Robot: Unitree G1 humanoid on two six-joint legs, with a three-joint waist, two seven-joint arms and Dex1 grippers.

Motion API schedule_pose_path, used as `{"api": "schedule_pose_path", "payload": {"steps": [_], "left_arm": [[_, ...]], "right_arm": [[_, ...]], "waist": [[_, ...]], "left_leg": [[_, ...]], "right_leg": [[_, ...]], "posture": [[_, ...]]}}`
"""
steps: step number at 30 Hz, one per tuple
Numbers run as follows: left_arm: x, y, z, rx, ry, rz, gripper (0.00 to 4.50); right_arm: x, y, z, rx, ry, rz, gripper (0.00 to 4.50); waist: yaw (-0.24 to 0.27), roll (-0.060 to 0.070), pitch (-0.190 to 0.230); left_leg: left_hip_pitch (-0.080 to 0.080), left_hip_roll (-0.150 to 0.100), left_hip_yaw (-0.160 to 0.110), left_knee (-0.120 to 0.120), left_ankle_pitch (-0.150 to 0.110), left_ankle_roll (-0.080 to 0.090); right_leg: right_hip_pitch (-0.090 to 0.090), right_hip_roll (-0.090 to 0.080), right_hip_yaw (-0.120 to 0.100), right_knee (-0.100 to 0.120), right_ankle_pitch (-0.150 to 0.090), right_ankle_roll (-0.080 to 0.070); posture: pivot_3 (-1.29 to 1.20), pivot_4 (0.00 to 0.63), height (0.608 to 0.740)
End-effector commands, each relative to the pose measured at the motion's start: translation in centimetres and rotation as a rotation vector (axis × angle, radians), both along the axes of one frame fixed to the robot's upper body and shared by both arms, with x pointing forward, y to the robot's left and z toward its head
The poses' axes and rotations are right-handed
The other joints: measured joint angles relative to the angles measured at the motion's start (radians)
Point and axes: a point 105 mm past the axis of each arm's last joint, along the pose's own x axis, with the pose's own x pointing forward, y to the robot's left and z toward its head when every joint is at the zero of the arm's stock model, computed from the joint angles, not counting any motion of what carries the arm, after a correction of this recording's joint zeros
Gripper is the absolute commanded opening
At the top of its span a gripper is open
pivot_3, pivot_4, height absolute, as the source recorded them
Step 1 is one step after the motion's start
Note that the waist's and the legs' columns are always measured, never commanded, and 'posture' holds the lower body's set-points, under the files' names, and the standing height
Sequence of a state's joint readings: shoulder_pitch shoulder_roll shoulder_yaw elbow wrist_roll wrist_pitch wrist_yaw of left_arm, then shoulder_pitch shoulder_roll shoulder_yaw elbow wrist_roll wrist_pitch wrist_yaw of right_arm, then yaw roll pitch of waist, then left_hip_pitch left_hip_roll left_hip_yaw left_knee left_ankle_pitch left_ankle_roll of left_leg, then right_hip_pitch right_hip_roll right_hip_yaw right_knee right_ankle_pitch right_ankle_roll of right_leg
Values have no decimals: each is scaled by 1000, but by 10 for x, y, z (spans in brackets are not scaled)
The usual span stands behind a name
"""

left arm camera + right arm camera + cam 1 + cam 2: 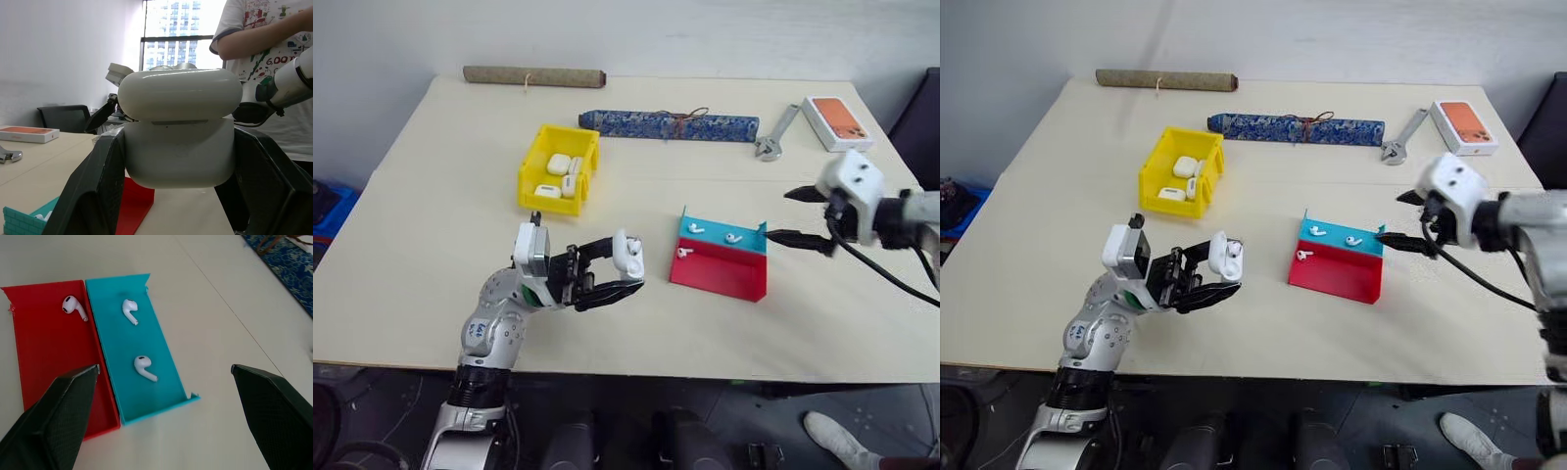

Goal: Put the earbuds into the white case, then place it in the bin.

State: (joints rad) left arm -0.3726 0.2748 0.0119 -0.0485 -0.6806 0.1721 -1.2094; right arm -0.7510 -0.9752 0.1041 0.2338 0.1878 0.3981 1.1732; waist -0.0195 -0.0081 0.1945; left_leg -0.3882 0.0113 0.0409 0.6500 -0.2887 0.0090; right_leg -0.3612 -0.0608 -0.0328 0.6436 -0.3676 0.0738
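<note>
My left gripper is shut on the white case, held above the table's near side with its lid open. Three earbuds lie in the flat red-and-blue tray: two in the blue half and one in the red half. My right gripper hangs open just beyond the tray's right end, pointing at it with nothing between its fingers. The yellow bin stands farther back on the left.
Several white cases lie inside the bin. A blue patterned roll, a brown roll, a wrench and a white box with an orange phone picture sit along the far side. A person stands at the table's near side, on the right.
</note>
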Motion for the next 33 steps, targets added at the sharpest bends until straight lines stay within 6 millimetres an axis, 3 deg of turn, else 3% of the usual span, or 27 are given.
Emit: {"api": "schedule_pose_path", "payload": {"steps": [1,3,7,13,28,33], "left_arm": [[-2,-2,10,-13,-49,0,2806],[-1,-2,11,-13,-51,3,2806],[-1,0,10,-16,-50,18,2806],[-5,2,8,-15,-43,40,2806],[-10,0,9,-13,-44,67,2806],[-10,2,10,-13,-43,72,2806]], "right_arm": [[22,8,-5,-217,-6,99,3159],[35,10,-6,-295,-8,121,2516],[46,19,-9,-375,8,201,2516],[43,23,-22,-506,116,321,2516],[56,43,-45,-661,100,382,2516],[56,46,-48,-659,119,386,993]], "waist": [[-6,0,0],[-6,0,0],[-7,0,0],[-9,0,0],[-11,0,0],[-11,0,0]], "left_leg": [[0,0,0,0,0,0],[-1,0,0,0,0,0],[-2,0,0,0,0,-1],[-2,0,-1,1,0,-1],[-1,0,-1,3,0,-1],[-1,0,-1,4,1,-1]], "right_leg": [[0,0,0,0,0,0],[-2,0,-1,0,0,0],[-2,0,-3,0,0,0],[-2,0,-3,2,0,0],[-1,0,-3,4,0,0],[-1,0,-3,5,0,0]], "posture": [[0,150,740],[0,150,740],[0,150,740],[0,150,740],[0,150,740],[0,150,740]]}}
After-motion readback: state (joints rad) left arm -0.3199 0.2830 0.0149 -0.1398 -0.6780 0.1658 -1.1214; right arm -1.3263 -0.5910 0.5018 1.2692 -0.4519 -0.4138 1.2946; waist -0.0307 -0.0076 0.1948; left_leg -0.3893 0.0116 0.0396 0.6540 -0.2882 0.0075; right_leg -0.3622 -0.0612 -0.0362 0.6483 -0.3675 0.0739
